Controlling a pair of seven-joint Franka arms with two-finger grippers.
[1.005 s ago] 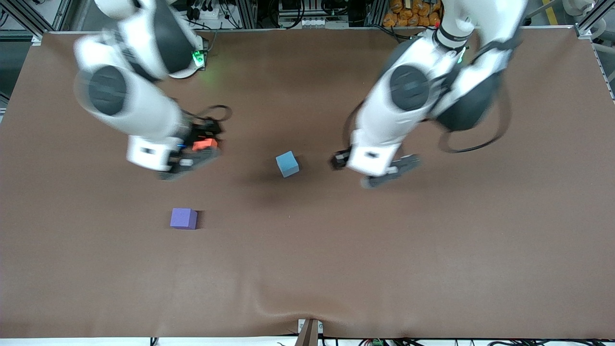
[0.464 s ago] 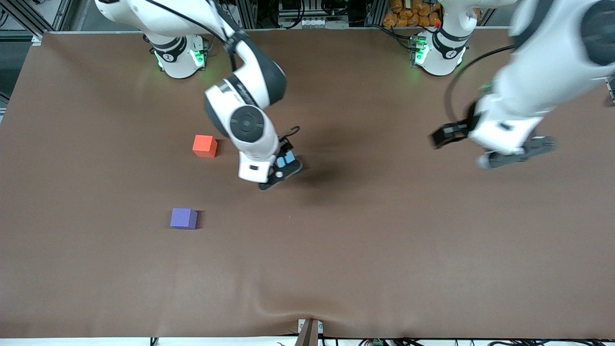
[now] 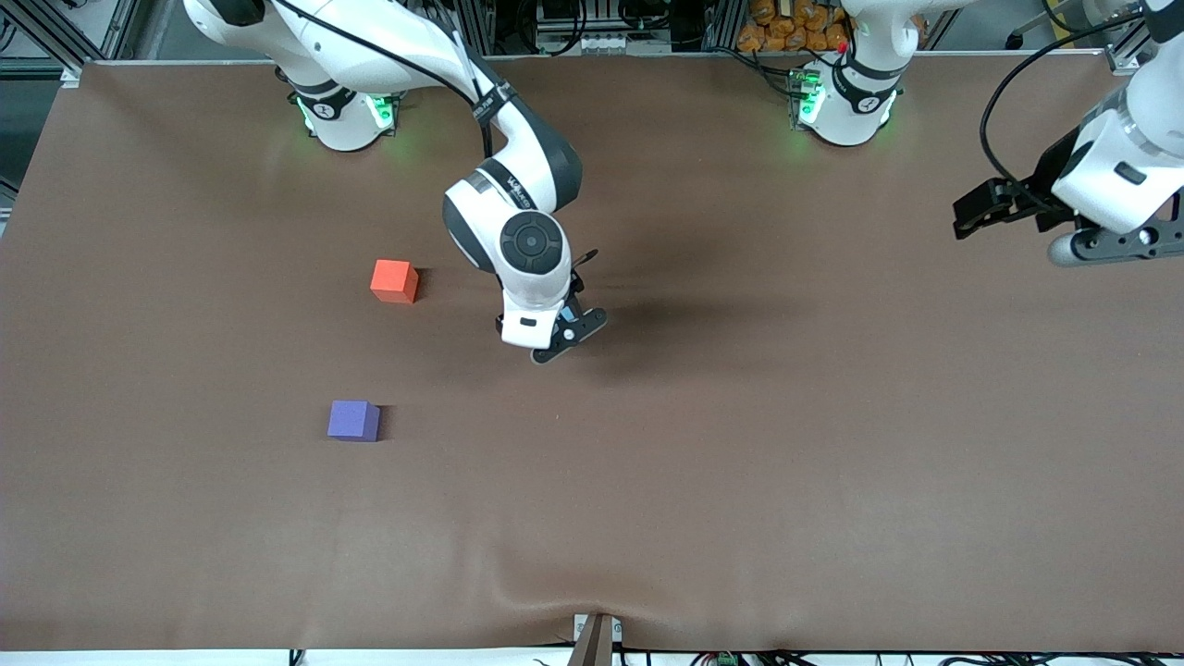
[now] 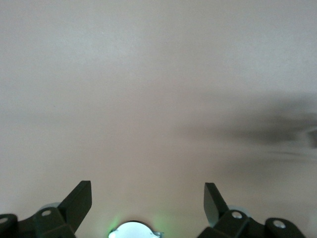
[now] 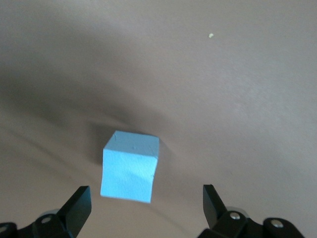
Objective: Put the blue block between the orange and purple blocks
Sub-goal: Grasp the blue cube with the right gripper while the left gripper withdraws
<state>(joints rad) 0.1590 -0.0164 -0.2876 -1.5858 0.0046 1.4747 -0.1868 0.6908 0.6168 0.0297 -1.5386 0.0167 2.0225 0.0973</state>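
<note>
Three small cubes are showing: one blue block, one orange block and one purple block. Two robot arms are reaching over one brown table.

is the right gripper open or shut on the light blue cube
Open. In the right wrist view the right gripper has its fingertips spread wide, with the light sky-blue matte cube lying untouched between them on the brown table.

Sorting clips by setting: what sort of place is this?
Likely a robotics lab. Two white arms are bolted to a brown-covered table framed by aluminium rails, with only test cubes on it: an orange block, a purple block and a blue block.
</note>
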